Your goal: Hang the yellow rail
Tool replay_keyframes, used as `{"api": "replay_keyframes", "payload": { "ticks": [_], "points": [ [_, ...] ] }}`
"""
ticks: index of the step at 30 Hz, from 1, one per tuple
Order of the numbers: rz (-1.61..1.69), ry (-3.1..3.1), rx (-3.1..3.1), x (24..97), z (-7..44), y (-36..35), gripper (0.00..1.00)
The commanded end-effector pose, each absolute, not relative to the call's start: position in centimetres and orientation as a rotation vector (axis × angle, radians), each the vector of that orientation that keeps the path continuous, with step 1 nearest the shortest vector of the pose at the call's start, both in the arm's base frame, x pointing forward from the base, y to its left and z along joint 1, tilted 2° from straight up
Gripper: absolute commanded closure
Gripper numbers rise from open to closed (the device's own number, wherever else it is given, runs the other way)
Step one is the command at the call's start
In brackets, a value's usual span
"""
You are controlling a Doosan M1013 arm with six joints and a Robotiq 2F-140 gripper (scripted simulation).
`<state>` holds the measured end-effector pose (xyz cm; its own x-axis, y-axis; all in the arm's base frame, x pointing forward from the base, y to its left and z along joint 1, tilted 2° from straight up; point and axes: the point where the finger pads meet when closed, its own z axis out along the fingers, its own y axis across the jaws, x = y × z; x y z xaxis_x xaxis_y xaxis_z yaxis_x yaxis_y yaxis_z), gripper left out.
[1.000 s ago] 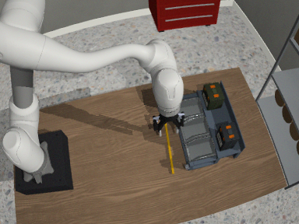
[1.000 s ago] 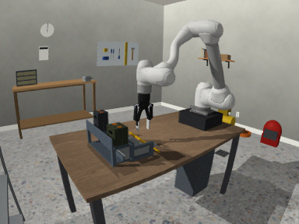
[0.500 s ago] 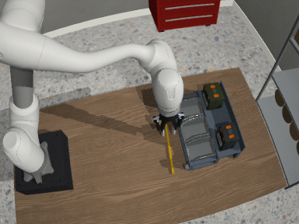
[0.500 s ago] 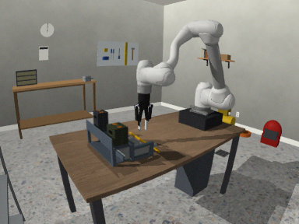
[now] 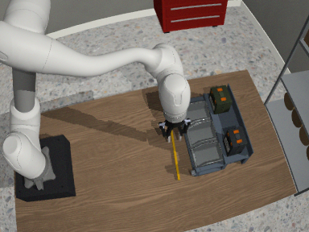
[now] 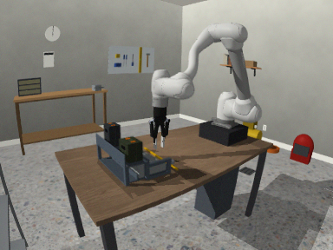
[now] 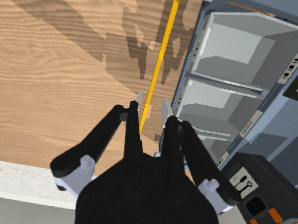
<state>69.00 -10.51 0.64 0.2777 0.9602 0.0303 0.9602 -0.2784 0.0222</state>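
The yellow rail [image 5: 176, 161] [image 6: 173, 166] [image 7: 162, 55] lies flat on the wooden table [image 5: 100, 161] [image 6: 204, 152], alongside the front of the grey bin rack [image 5: 238, 121] [image 6: 110, 153] [image 7: 187, 75]. My gripper [image 5: 174, 137] [image 6: 159, 144] [image 7: 152, 100] points down over the rail's far end. Its fingers are narrowed but still apart. In the wrist view the thin rail runs between the fingertips, with a gap on each side. The fingertips hang a little above the table. I cannot make out the hooks and their end plates clearly.
A dark green box and a black one sit on the back of the rack. The arm's black base [image 5: 56, 173] stands at the table's left end. A red drawer cabinet [image 5: 189, 12] and a metal shelf [image 5: 290, 105] stand off the table.
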Motion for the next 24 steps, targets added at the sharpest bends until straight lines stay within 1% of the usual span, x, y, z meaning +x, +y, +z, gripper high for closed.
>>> {"api": "replay_keyframes", "payload": {
  "ticks": [1, 12, 17, 24],
  "points": [
    [-0.056, -1.881, -2.506, 68.9, -1.8, -10.3, 0.63],
    [-0.056, -1.881, -2.506, 68.9, -1.8, -10.3, 0.63],
    [-0.056, -1.881, -2.506, 68.9, -4.7, -10.1, 0.63],
    [-0.056, -1.881, -2.506, 68.9, -4.7, -10.1, 0.63]
  ]
}}
